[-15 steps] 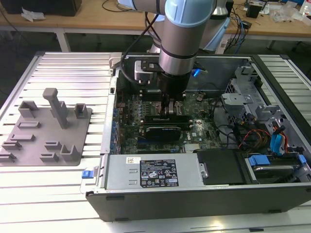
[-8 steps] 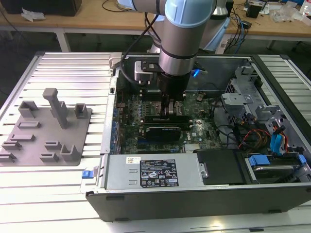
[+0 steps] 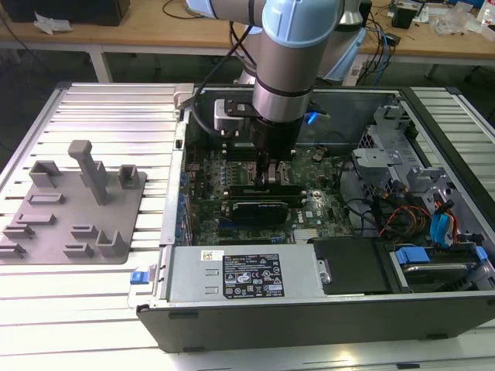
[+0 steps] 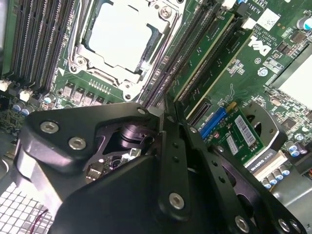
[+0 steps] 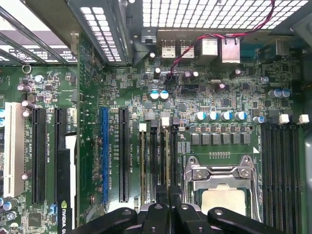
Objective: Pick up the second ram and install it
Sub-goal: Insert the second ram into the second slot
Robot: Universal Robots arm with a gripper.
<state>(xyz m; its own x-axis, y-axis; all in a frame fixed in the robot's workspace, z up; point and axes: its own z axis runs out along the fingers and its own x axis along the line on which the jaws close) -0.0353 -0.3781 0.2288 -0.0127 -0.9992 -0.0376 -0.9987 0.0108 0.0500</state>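
Slatted metal counter (image 3: 93,309) carries an open PC case (image 3: 325,309); arm reaches inside. Hand (image 4: 168,124) is clenched thin on the second ram (image 4: 171,105), edge-down in a slot (image 5: 157,161) beside the CPU socket (image 5: 224,185).

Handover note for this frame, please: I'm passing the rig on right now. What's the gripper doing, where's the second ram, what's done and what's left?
Gripper: fingers shut, tips down at the middle of the second ram.
Second ram: standing in a slot beside the CPU socket; another green stick stands in the neighbouring slot.
Done: ram is off the fixture and in the slot.
Left: full seating cannot be confirmed; gripper not yet withdrawn.
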